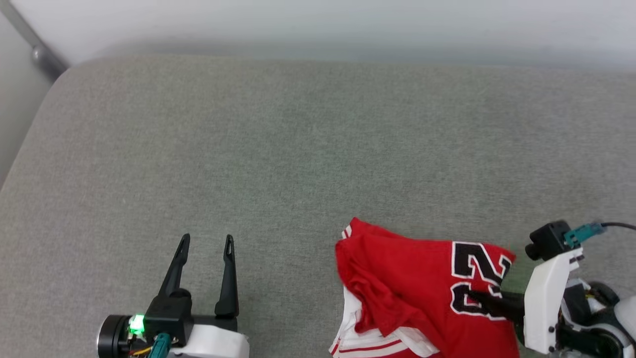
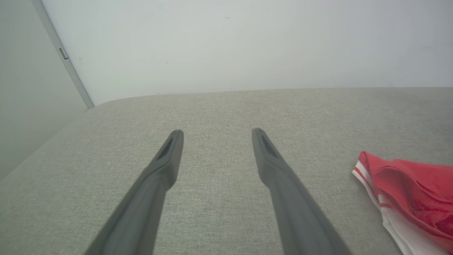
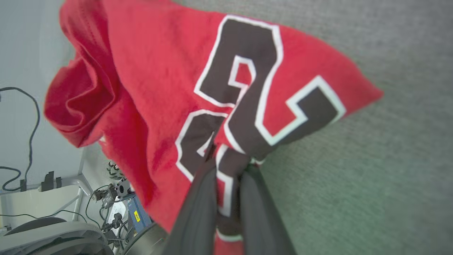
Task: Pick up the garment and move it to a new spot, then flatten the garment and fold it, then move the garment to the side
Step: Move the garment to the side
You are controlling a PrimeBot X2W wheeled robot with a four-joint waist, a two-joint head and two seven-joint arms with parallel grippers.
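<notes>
The garment (image 1: 397, 283), a red jersey with white striped trim and a black white-edged number print, lies crumpled at the near right of the grey cushion (image 1: 298, 149). My right gripper (image 1: 484, 301) reaches in from the right and is shut on the garment (image 3: 152, 78) at the printed number. In the right wrist view the fingers (image 3: 198, 198) pinch a fold of the printed cloth between them. My left gripper (image 1: 204, 246) hovers open over bare cushion at the near left, well apart from the jersey. The left wrist view has the garment's trimmed edge (image 2: 407, 191) at its right.
A pale wall (image 1: 318, 25) runs along the cushion's far edge, with a grey metal rail (image 1: 35, 44) at the far left corner. Beyond the near edge, the right wrist view shows cables and equipment (image 3: 116, 198) on the floor.
</notes>
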